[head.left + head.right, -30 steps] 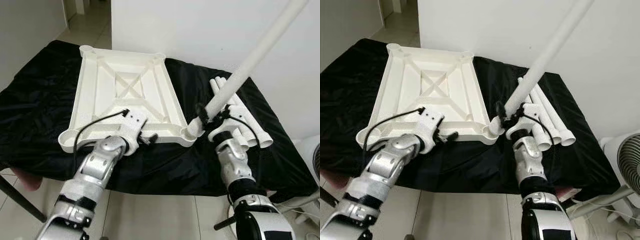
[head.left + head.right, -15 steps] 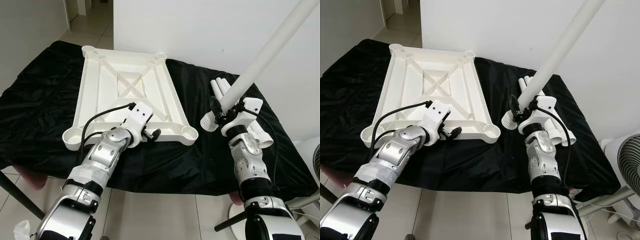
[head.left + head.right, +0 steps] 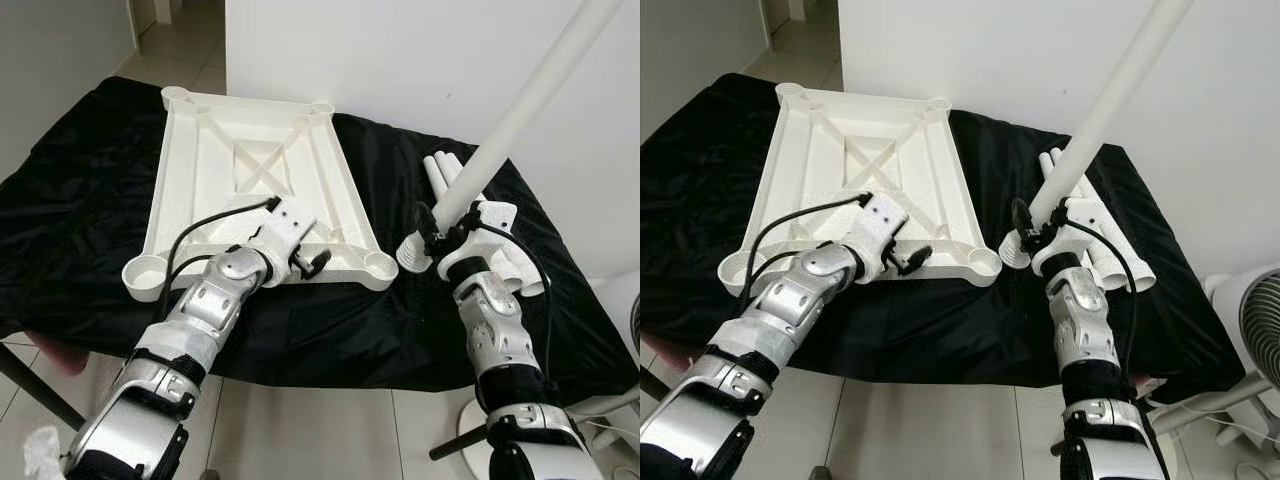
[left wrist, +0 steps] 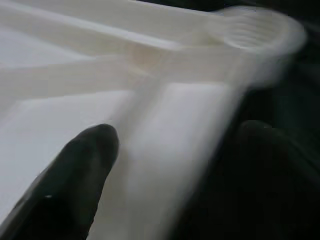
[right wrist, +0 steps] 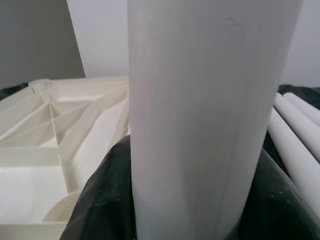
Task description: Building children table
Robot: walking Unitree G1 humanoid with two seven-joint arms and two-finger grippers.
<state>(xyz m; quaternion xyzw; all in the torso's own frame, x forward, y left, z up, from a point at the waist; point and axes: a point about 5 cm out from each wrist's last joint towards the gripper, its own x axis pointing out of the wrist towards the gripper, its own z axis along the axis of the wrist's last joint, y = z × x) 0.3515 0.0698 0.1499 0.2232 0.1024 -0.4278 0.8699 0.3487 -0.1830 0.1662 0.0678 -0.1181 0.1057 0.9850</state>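
The white table top [image 3: 250,170] lies upside down on the black-covered table [image 3: 80,180]. My left gripper [image 3: 318,262] is shut on its near rim, one black finger [image 4: 75,185] inside the rim and the other outside; that wrist view is blurred. My right gripper [image 3: 445,232] is shut on a long white leg [image 3: 520,110] that slants up to the right. The leg's ribbed lower end [image 3: 410,250] hangs just right of the near right corner socket [image 3: 380,265], apart from it. In the right wrist view the leg [image 5: 200,125] stands between the black fingers [image 5: 105,200].
Several spare white legs [image 3: 1110,255] lie side by side on the cloth behind my right gripper. A white wall rises close behind the table. A fan [image 3: 1255,330] stands on the floor at the right. Tiled floor lies under the near table edge.
The leg's lower end, at the corner socket one second ago, came away to the right and now hangs beside it. My left gripper slid right along the near rim.
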